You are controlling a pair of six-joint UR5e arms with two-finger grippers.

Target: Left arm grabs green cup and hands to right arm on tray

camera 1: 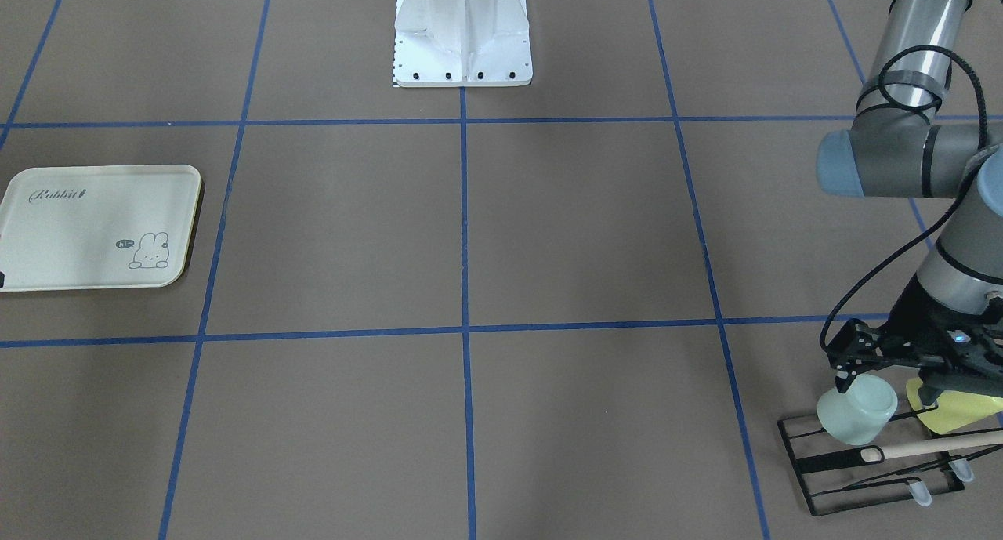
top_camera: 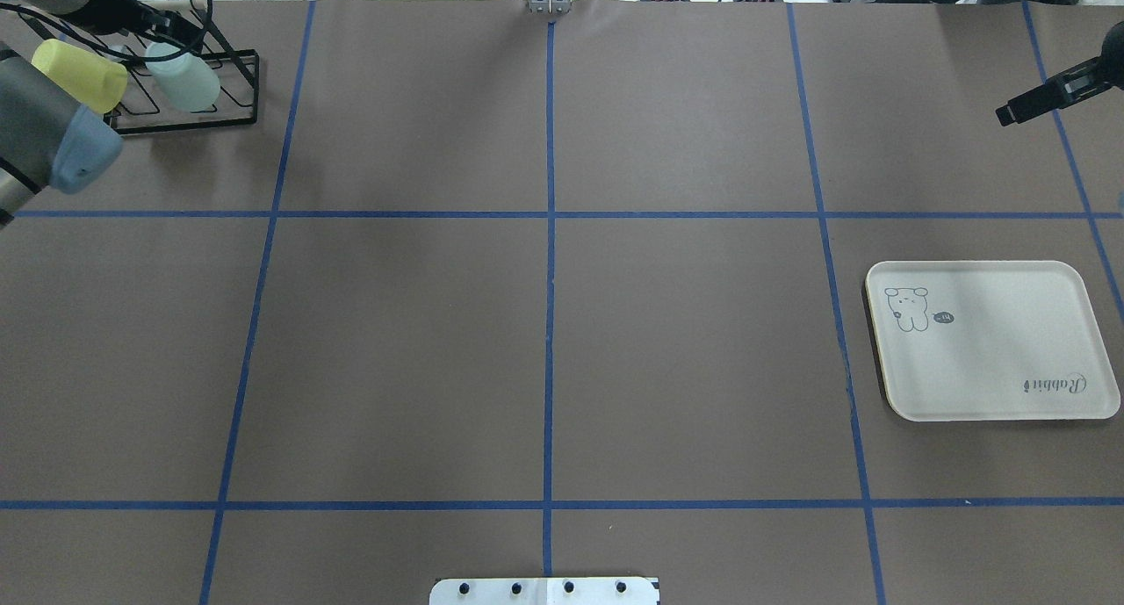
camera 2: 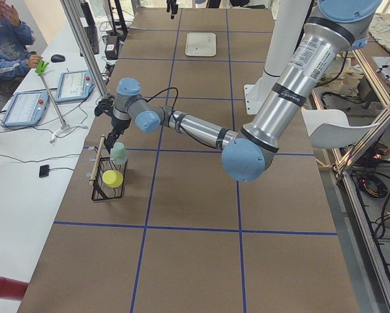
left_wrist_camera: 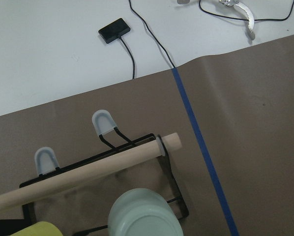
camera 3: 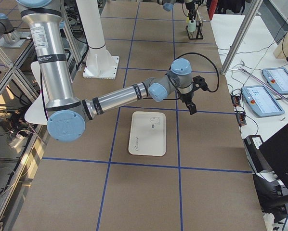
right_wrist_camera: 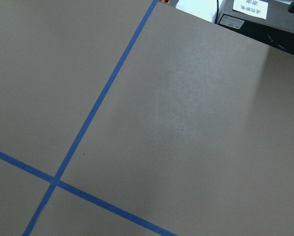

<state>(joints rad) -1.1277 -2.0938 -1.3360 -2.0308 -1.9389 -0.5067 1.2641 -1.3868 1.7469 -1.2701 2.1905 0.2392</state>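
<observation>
Since the green cup is a small, thin-walled plastic tumbler, it should be light and a little springy under pressure, with a smooth, tapered wall that could slip out of a loose pinch. It hangs mouth-down and tilted on a black wire rack at the table's far left corner as the robot sees it, just beside a yellow-green cup, with a wooden rod lying across the rack in front of both.

The left gripper is spread wide just above the green cup, with neither finger down beside it yet. It grips nothing yet. A moderate squeeze across the mid-wall looks safest, followed by a lift along the peg's line so the rim does not snag the wire.

The tray lies by the table's right edge. The right gripper hangs near the far right corner; its opening cannot be told.
</observation>
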